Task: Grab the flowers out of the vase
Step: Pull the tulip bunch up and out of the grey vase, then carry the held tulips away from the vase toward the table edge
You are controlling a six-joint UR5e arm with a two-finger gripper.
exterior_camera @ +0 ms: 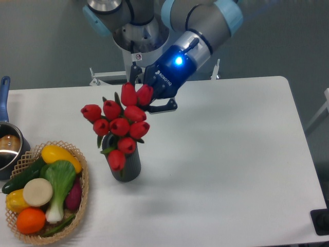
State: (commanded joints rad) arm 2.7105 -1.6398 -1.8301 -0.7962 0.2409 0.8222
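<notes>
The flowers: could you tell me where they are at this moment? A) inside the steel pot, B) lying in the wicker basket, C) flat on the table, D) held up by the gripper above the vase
D: the gripper is closed at the top of the flowers, which hang over the vase.

A white table (247,170) with rounded corners stands before a plain grey-green wall (46,41), evenly lit.

Light: bright and even, coming from above.
Shadows: soft grey patch on the table (247,154), at 3 o'clock from the vase (126,165).
Glow: blue lamp shining on the gripper (145,92).
Sharpness: a little soft and grainy everywhere.
</notes>
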